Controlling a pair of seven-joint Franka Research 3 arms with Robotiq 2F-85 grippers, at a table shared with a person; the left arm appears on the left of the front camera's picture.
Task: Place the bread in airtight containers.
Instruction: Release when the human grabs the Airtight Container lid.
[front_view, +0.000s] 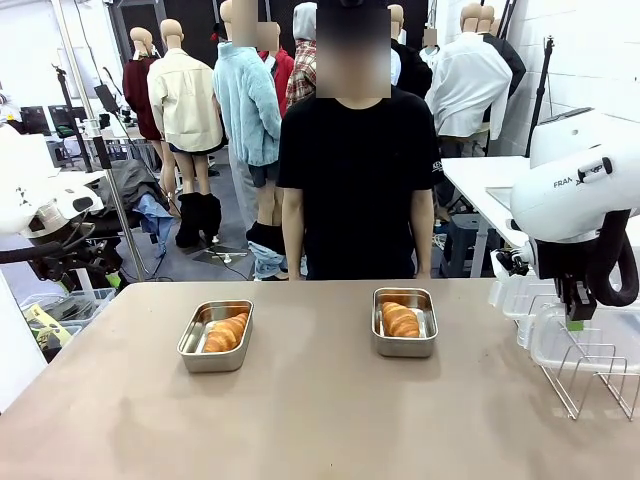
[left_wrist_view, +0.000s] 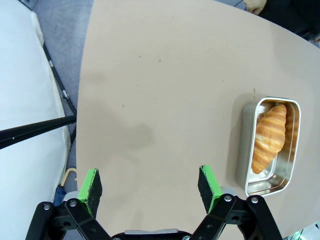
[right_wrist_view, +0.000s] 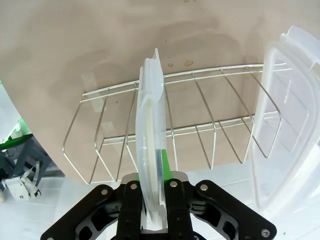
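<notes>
Two stainless-steel tins stand on the tan table, a left tin (front_view: 207, 360) and a right tin (front_view: 405, 348). Each holds a golden croissant, one (front_view: 226, 333) in the left and one (front_view: 400, 320) in the right. In the left wrist view my left gripper (left_wrist_view: 150, 184) hangs open over bare table, with the left tin (left_wrist_view: 246, 145) and its croissant (left_wrist_view: 269, 137) off to its right. My right gripper (right_wrist_view: 152, 172) is shut on a clear plastic lid (right_wrist_view: 150, 120), held edge-on above the wire rack (right_wrist_view: 200, 135). In the front view this gripper (front_view: 578, 303) is at the table's right edge.
A second clear lid (right_wrist_view: 285, 115) leans in the rack at the right. The wire rack (front_view: 590, 375) stands at the table's right side with the lids (front_view: 520, 300) beside it. A person in black (front_view: 355, 170) stands at the far edge.
</notes>
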